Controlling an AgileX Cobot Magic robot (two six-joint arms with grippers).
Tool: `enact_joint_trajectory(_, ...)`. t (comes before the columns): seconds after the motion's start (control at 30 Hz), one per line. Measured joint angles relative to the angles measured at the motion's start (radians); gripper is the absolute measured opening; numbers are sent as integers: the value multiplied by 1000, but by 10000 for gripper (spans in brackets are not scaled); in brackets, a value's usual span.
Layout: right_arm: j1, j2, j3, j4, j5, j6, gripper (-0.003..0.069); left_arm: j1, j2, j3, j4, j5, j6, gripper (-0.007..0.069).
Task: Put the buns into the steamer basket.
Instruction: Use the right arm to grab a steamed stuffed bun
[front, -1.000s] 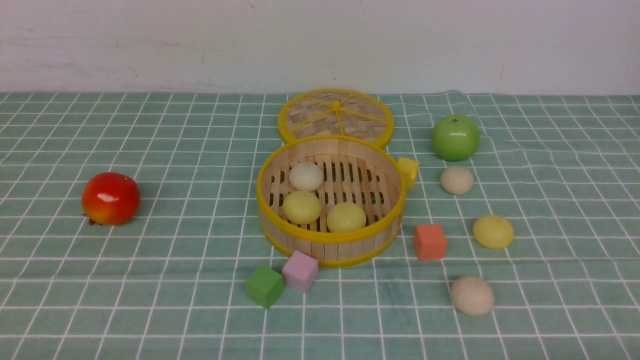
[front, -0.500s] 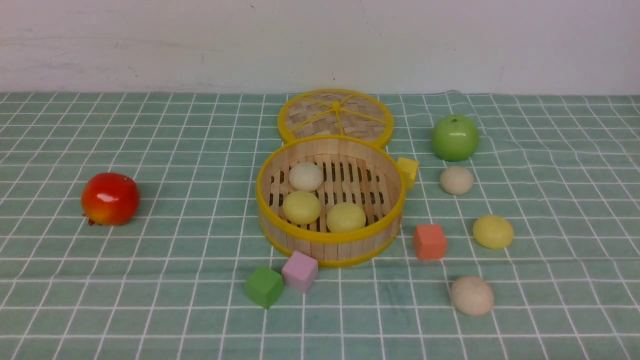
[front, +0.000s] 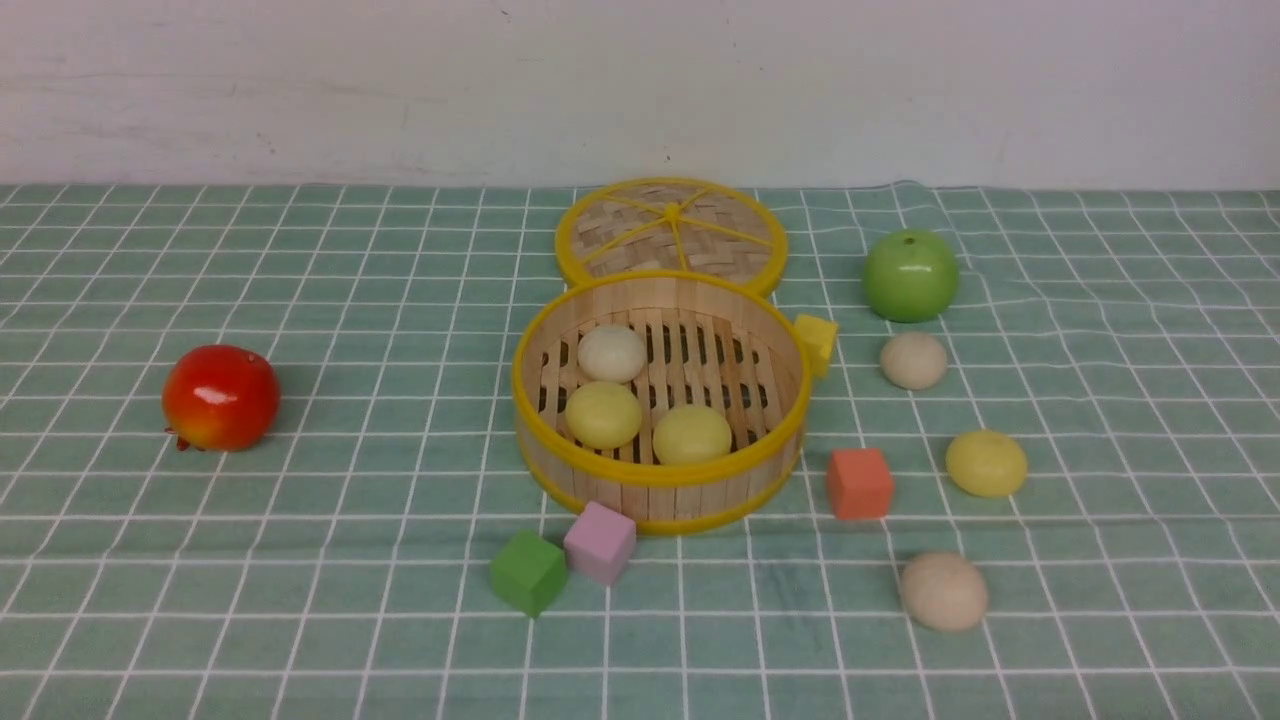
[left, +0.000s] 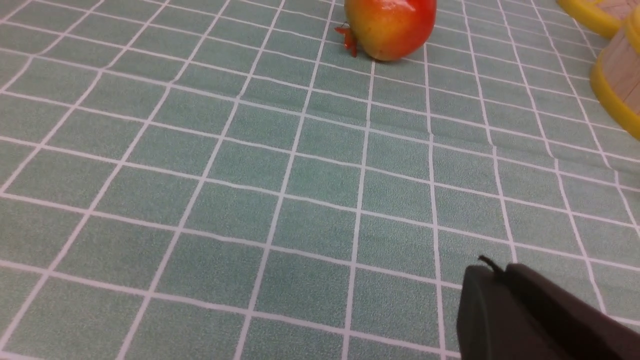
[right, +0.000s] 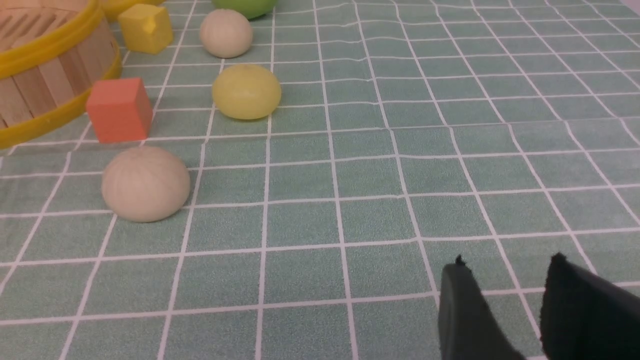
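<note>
Cloth (left: 250, 200) close under both — left gripper (left: 500, 270) closed, empty; right gripper (right: 507, 260) half-open, empty.

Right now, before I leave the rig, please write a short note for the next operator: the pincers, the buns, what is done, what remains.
Left pincer: shut, holds nothing. Right pincer: open, holds nothing.
Done: steamer basket holds three buns: one off-white, two yellow.
Remaining: three on the cloth, right of the basket: far off-white bun, yellow bun, near off-white bun.
</note>
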Motion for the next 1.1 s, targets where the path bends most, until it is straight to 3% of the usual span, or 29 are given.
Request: enact_joint_trajectory(1.1,0,0,0,0,0,0,240,0,0,0,-1,0,0,57)
